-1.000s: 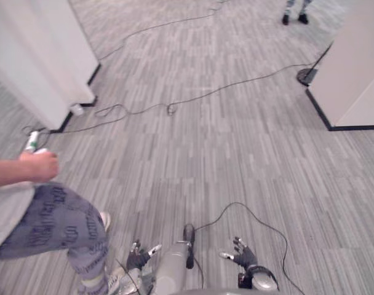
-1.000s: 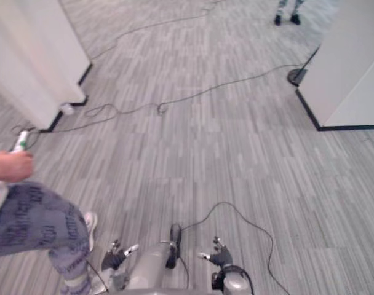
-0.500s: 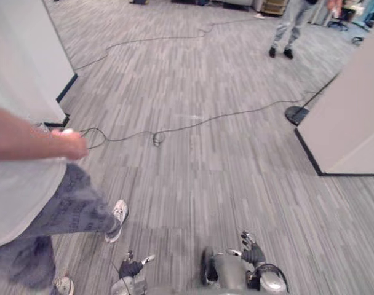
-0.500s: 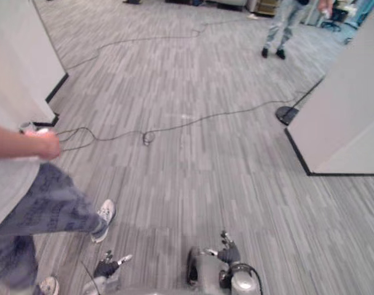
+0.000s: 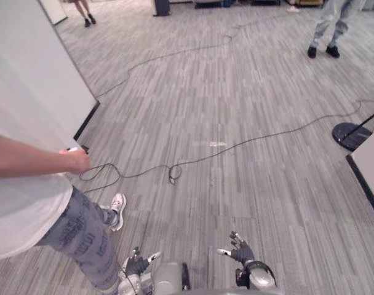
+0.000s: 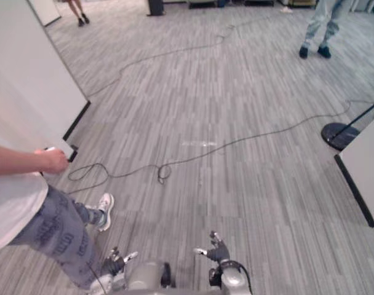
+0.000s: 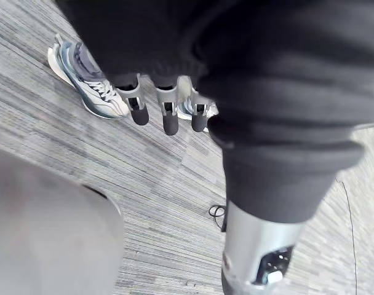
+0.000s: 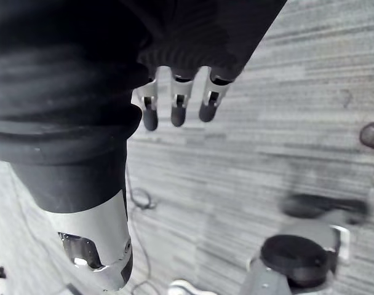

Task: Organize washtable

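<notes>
We are viewing the left robot hand and right robot hand hanging spread wide over the floor.

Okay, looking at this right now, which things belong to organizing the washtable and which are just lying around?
For the job:
- left hand, open, holding nothing
- right hand, open, holding nothing

Just lying about:
- black cable
- round stand base
- white partition
- person close on the robot's left
- second person standing far off
</notes>
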`<state>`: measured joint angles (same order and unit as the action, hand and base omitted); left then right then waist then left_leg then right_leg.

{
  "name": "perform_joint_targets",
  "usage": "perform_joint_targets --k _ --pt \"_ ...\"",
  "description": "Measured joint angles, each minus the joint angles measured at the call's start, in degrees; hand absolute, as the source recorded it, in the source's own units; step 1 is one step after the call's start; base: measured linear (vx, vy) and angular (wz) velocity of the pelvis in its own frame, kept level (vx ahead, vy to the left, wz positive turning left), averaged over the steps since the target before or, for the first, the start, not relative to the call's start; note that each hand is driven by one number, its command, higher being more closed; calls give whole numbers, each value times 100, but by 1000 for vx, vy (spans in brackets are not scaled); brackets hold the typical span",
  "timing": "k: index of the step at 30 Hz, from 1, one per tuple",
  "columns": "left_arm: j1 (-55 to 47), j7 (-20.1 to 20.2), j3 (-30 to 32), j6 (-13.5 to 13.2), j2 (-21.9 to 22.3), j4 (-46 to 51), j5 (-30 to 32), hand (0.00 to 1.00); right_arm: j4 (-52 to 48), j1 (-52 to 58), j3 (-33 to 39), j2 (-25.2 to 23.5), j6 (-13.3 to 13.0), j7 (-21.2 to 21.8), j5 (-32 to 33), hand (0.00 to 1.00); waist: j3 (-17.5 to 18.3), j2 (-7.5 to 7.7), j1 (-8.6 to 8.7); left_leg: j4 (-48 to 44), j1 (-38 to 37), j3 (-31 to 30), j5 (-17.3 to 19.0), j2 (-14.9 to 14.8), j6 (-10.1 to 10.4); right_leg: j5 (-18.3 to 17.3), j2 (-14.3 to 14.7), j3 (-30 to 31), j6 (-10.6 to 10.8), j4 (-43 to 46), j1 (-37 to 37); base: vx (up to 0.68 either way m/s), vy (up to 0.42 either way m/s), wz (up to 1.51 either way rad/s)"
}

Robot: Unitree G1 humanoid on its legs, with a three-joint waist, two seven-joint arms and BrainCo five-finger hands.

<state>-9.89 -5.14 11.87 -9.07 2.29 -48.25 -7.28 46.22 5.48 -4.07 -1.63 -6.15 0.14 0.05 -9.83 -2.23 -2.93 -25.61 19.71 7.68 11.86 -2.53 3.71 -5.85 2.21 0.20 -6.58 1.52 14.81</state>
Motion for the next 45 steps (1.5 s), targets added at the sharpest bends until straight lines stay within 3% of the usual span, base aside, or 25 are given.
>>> perform_joint_targets --k 1,2,4,5,6,9,11,13,15,19,21,22,23,25,26,27,29,32,35,36,37,38,40,43,45 --pt "-15 -5 22 -49 52 107 -138 0 247 22 9 45 -7 -2 -21 0 15 -99 -166 993 366 -186 -228 5 197 -345 27 194 154 -208 323 536 238 -64" --pt "-17 1 54 -77 76 135 -213 0 342 33 -3 46 5 -2 -37 0 28 -78 -277 1029 441 -203 -240 5 154 -582 -7 224 202 -217 434 685 334 -94" --pt "0 11 257 -113 143 156 -372 0 582 73 -28 -1 13 -4 -67 0 101 43 -393 828 466 -196 -1035 177 -495 -1180 -222 375 441 -31 696 572 284 -64" --pt "-16 8 323 -88 123 106 -371 0 584 70 -19 3 2 -11 -68 0 142 151 -282 848 360 -192 -1351 263 -732 -1182 -288 453 434 400 587 668 309 -22" --pt "-14 1 400 -64 62 44 -448 0 576 69 -20 -8 -15 -1 -95 0 168 308 -201 911 135 -147 -1398 377 -738 -1171 -348 475 448 1598 192 763 349 -5" --pt "90 2 356 12 -312 -82 -435 0 378 130 35 -42 -58 13 -124 0 -18 748 -31 1181 -965 -234 -1166 854 -961 249 -691 302 818 5264 -1095 583 233 23" --pt "153 -19 367 114 -359 -314 -434 0 282 162 56 57 -98 17 -122 0 -26 787 61 1413 -1683 -374 -883 944 -1053 -157 -780 -17 771 5856 -1600 565 215 38" --pt "192 -7 330 139 -325 -476 -424 0 53 267 136 243 -209 15 -117 0 -46 642 189 1709 -2379 -632 -542 864 -1180 -847 -621 -544 702 5098 -2420 653 238 38" --pt "215 -8 328 146 -306 -554 -419 0 21 272 156 358 -222 8 -120 0 -47 579 253 1867 -2690 -727 -397 831 -1093 -898 -509 -855 775 4001 -2755 589 135 30" --pt "218 -14 294 168 -270 -558 -346 0 -5 339 402 414 -166 -2 -50 0 -59 545 305 2279 -3457 -1070 -55 894 -848 -6 -254 -1103 758 1397 -3186 658 45 38" --pt "157 -11 247 171 -257 -559 -312 0 -78 327 401 361 -165 -5 -58 0 -53 520 417 2196 -3858 -1362 319 860 -488 289 -212 -1085 491 1046 -3215 766 -41 81" --pt "112 -7 229 171 -241 -550 -301 0 -85 324 404 359 -146 -8 -61 0 -33 495 449 1937 -3945 -1529 429 832 -405 686 -186 -1077 152 1249 -3204 804 -78 86" --pt "84 0 225 170 -212 -548 -263 0 -91 350 406 372 -104 -2 -69 0 84 434 490 1278 -3768 -1598 537 794 -250 1041 -194 -1127 153 1492 -3152 1055 -90 92" --pt "85 7 303 184 -18 -505 -191 0 -290 361 396 496 -75 -4 -64 0 164 145 496 -931 -2882 -1457 311 630 187 630 10 -1264 113 1477 -2800 803 -66 40" --pt "56 5 535 204 84 -482 -184 0 -425 347 323 534 -61 -8 -59 0 114 -52 382 -2499 -2180 -1217 -376 342 479 465 236 -1180 -8 1259 -2411 607 -55 -28" --pt "95 -2 622 218 132 -437 -174 0 -448 318 289 489 -40 -18 -49 0 29 -127 335 -3390 -1825 -877 -350 18 391 336 394 -1080 -56 1116 -2021 1000 -110 -52" --pt "136 1 589 225 84 -292 -170 0 -348 290 223 263 9 -34 -36 0 -53 -15 185 -4227 -1338 -486 -134 -328 112 112 449 -855 -129 879 -1255 653 -83 -45" --pt "115 9 405 176 50 -98 -169 0 -178 237 117 -29 19 -43 -36 0 -65 152 37 -3315 -460 -148 171 -473 -94 -3 253 -405 -139 378 -445 585 19 -74" --pt "110 -2 355 128 80 -71 -171 0 -172 246 121 -100 19 -46 -42 0 -86 88 0 -536 -203 -89 60 -234 24 -351 -56 -76 299 295 -15 532 162 -77" --pt "47 -5 306 113 85 -84 -179 0 -109 289 126 -39 14 -58 -48 0 -31 -33 -6 496 -252 -374 -424 -163 -7 -492 -3 82 384 293 121 647 361 -85" --pt "-18 -8 227 87 117 -92 -245 0 52 284 128 5 24 -106 -67 0 101 -127 -106 803 -354 -678 -1446 -130 -325 -647 49 377 526 370 290 542 317 -81" --pt "4 -3 235 87 88 -93 -277 0 116 262 130 -13 29 -111 -68 0 113 -77 -111 740 -377 -675 -1386 -107 -367 -679 27 428 544 407 311 542 323 -68" --pt "33 10 248 95 -102 -135 -301 0 169 281 80 -128 18 -116 -126 0 260 372 -114 917 -666 -275 -1180 74 -537 -746 -331 691 600 1426 -130 449 250 -43" --pt "48 -11 273 99 -142 -198 -308 0 163 244 76 -134 8 -111 -262 0 232 474 -94 1050 -1163 -80 -916 227 -747 -734 -435 897 838 3260 -807 441 255 -38" --pt "88 -5 267 121 -101 -356 -294 0 156 220 10 -123 -5 -98 -304 0 187 376 -96 1288 -1866 -3 -681 288 -835 -917 -531 696 882 4192 -1109 301 192 -15"
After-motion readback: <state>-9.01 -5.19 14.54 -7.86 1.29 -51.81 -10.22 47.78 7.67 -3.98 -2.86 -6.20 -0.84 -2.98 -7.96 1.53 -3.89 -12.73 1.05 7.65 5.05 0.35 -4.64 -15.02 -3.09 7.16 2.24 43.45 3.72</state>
